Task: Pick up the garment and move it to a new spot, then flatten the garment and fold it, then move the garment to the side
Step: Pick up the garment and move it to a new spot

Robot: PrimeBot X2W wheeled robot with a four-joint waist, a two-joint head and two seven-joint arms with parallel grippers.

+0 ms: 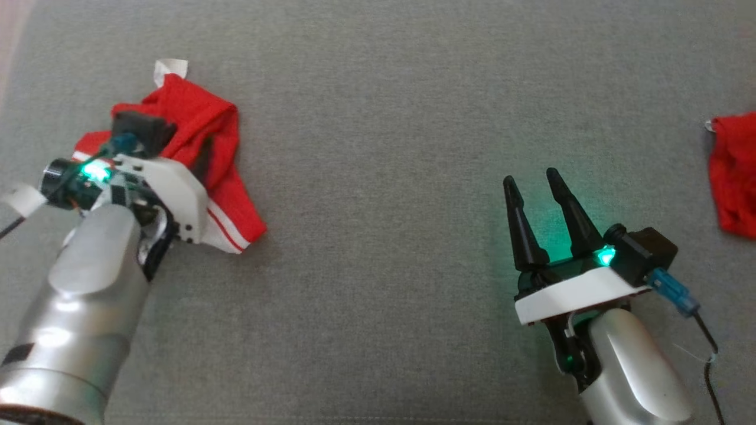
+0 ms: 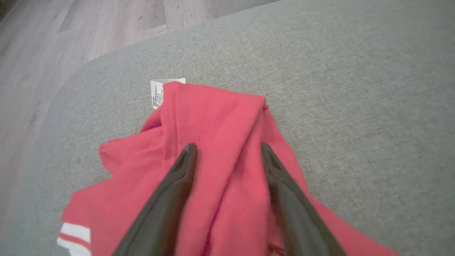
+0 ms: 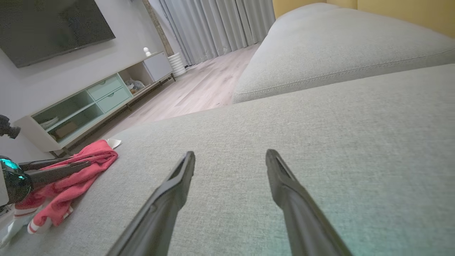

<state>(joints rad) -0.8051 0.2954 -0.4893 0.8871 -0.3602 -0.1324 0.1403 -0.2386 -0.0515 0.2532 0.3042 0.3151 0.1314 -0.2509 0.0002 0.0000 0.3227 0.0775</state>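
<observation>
Two grippers noted: the left gripper (image 2: 227, 147), fingers spread and not clamped, straddles a ridge of the crumpled red garment (image 1: 204, 118) at ten o'clock on the grey sofa cushion (image 1: 378, 177), while the right gripper (image 1: 530, 177) stands open over the cushion at four o'clock.

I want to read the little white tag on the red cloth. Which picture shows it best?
The left wrist view: the tag is close and its dark print shows. The head view shows it small and blank beyond the garment. The right wrist view shows a pale corner, far off.
</observation>
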